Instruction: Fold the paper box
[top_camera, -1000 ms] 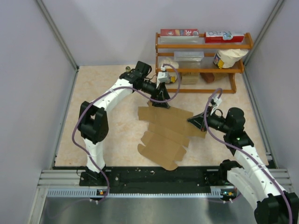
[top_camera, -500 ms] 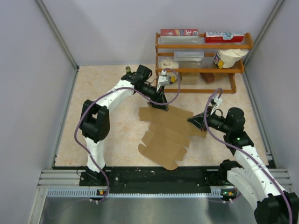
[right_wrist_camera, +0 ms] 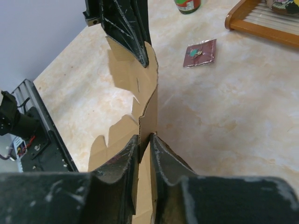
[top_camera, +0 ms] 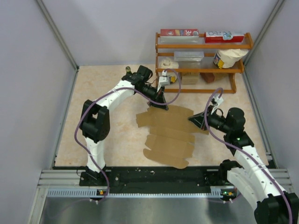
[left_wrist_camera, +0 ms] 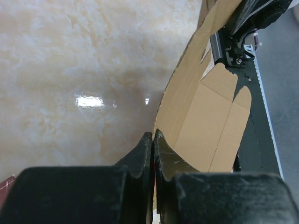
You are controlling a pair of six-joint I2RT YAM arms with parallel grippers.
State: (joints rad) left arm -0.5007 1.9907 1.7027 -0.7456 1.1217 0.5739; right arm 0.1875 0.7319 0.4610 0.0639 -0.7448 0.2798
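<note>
Left gripper (top_camera: 160,103): my fingers are pressed together, pinching one edge of the paper box (top_camera: 169,135), a brown cardboard sheet. Right gripper (top_camera: 194,120): my fingers are just opening around the opposite edge. Between my two grippers the cardboard stands on edge; the rest spreads below them. A dark-red card (right_wrist_camera: 201,52) lies beyond my right fingertips.

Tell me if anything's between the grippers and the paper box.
Nothing visible is. The left gripper is shut on the box at its far edge, and the right gripper is just opening at its right edge, so only the left is shut on the cardboard. The red card lies well apart from it.
</note>
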